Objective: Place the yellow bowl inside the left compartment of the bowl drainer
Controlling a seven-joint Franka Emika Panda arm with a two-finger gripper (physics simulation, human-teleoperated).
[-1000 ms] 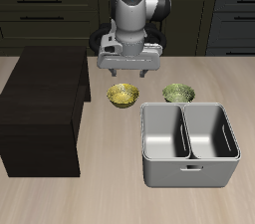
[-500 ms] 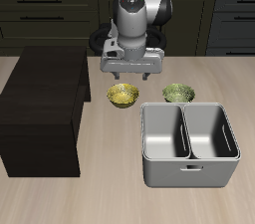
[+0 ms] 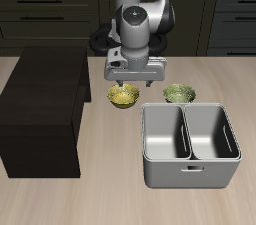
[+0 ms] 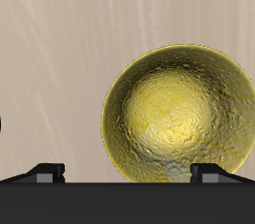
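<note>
The yellow bowl [image 3: 123, 96] stands upright on the table, just behind one back corner of the bowl drainer [image 3: 190, 169]. The drainer is a grey metal tub whose centre wall splits it into two compartments, both with nothing in them. My gripper [image 3: 133, 82] hangs low right above the bowl, open and holding nothing. In the wrist view the speckled inside of the yellow bowl [image 4: 179, 118] fills much of the picture, and the bowl sits off-centre toward one of my fingertips [image 4: 214, 172]. The gripper [image 4: 129, 173] is clear of its rim.
An olive-green bowl [image 3: 179, 93] sits beside the yellow one, behind the drainer's back wall. A dark cabinet block [image 3: 40, 114] stands on the table on the yellow bowl's other side. Kitchen cabinets run behind the table.
The gripper has come down from higher above the table to just over the yellow bowl, drifting slightly sideways. Bowls and drainer have not moved.
</note>
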